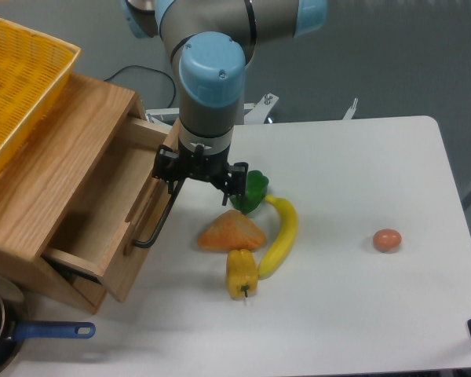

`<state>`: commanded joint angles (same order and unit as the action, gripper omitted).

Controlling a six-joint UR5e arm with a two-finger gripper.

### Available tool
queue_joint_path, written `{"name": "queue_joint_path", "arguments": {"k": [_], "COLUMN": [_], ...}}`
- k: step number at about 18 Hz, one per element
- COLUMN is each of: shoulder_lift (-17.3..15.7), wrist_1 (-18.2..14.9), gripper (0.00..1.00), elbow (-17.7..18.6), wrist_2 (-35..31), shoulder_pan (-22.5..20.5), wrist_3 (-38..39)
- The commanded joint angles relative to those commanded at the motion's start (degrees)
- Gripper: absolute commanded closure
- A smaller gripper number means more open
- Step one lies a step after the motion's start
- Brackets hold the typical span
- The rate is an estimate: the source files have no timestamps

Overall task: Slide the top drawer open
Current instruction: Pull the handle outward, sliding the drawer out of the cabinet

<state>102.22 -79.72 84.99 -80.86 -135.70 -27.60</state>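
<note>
The top drawer (114, 208) of the light-oak cabinet (55, 157) stands pulled well out toward the table's middle, and its bare inside shows. A long black bar handle (155, 224) runs along its front panel. My gripper (204, 182) hangs over the handle's far end, its jaws spread wide. The left finger (171, 171) is hooked at the top of the bar, and the right finger (240, 181) sits over the green pepper (255, 188). Nothing shows between the fingers.
A yellow mesh basket (20, 75) rests on the cabinet top. Beside the drawer front lie an orange wedge (231, 232), a yellow pepper (242, 271) and a banana (281, 236). An egg (387, 239) lies to the right. A blue-handled pan (8, 334) sits at the front left.
</note>
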Motion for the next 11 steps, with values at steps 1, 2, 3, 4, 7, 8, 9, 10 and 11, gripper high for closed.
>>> {"name": "queue_joint_path", "arguments": {"k": [1,2,3,4,7,8,9,10,11], "shoulder_lift": [0.0,0.0,0.0,0.0,0.1,0.3,0.3,0.3,0.3], "wrist_1": [0.1,0.1,0.1,0.1,0.1,0.1,0.1,0.1,0.1], "gripper": [0.0,0.0,0.0,0.0,0.0,0.0,0.0,0.0,0.0], "elbow": [0.0,0.0,0.0,0.0,0.0,-0.1,-0.3,-0.4,-0.4], "wrist_2": [0.0,-0.1,-0.1,-0.1,-0.7,-1.0,-1.1,-1.1,-1.1], "shoulder_pan": [0.0,0.0,-0.1,-0.1,-0.5,-0.6,-0.8,-1.1,-1.4], "wrist_3": [-0.7,-1.6,-1.7,-1.7,-1.7,-1.7,-1.7,-1.7,-1.8]}}
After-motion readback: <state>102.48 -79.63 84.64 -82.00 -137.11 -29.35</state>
